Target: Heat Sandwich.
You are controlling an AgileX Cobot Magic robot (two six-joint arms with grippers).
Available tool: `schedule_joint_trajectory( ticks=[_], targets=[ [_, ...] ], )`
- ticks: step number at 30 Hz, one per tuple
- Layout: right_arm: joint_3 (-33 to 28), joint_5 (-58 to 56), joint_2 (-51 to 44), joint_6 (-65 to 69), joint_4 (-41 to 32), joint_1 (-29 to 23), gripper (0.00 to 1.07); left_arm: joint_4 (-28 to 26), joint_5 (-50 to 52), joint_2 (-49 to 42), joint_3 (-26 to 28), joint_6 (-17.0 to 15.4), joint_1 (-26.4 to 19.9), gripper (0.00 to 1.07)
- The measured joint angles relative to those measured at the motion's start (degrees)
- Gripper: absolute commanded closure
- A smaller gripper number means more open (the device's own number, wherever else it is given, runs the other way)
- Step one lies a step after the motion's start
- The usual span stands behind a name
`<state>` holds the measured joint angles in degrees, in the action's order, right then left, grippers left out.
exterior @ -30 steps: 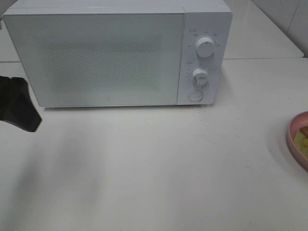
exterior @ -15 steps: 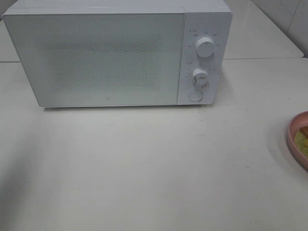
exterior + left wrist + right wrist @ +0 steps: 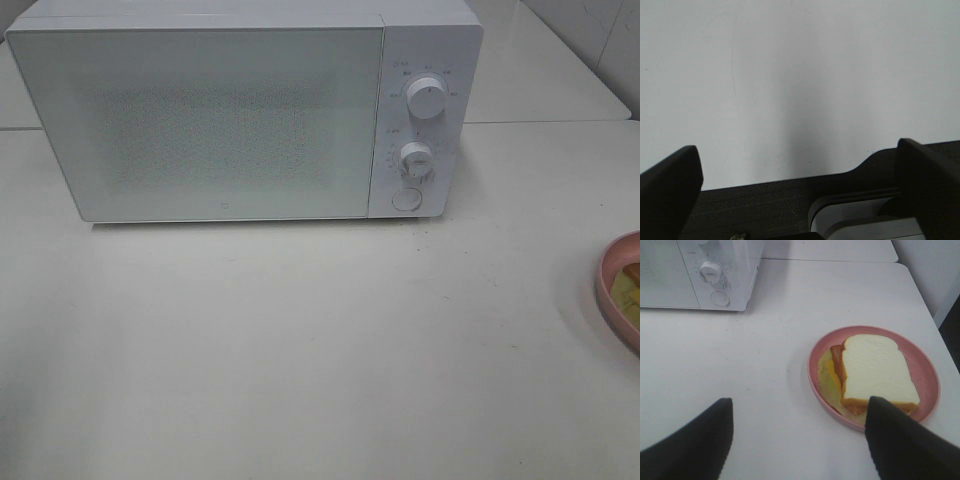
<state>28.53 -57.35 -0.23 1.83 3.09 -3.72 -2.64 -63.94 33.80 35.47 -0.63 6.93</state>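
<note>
Overhead, the white microwave [image 3: 245,110] sits at the back of the counter [image 3: 320,350], door shut, w/ two knobs and a round button [image 3: 406,199] on its right-hand panel. Sandwich [image 3: 875,372] lies on the pink plate [image 3: 927,375] at the far right edge of the counter, well apart from the oven; only a sliver of the plate shows in the overhead view. Top slice is white bread w/ tan crust; yellow-green filling shows at the side nearer the microwave. Right hand [image 3: 800,435] hovers above the counter near the plate, fingers spread fairly wide, holding nothing; one fingertip overlaps the plate rim in the wrist view, but contact can't be judged. Left hand [image 3: 800,165] is spread fully wide and empty, over bare counter, out of the overhead frame. Step in hand, as judged: closing stage, sandwich back out on the counter, door closed. Next move prob. calls for no more than staying clear, with the door left shut.
</note>
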Motion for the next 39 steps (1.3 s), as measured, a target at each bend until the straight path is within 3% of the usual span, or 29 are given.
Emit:
schedule_joint_trajectory(
  ticks=[9,19,39],
  targets=[
    [0.00,0.00,0.00,0.00,0.00,0.00,0.38,0.00,1.43,-12.66,-5.44,0.00,0.00,0.06],
    [0.00,0.00,0.00,0.00,0.00,0.00,0.39,0.00,1.83,-24.87,-5.73,0.00,0.00,0.06],
    [0.00,0.00,0.00,0.00,0.00,0.00,0.39,0.57,1.83,-34.03,-5.73,0.00,0.00,0.06]
  ],
)
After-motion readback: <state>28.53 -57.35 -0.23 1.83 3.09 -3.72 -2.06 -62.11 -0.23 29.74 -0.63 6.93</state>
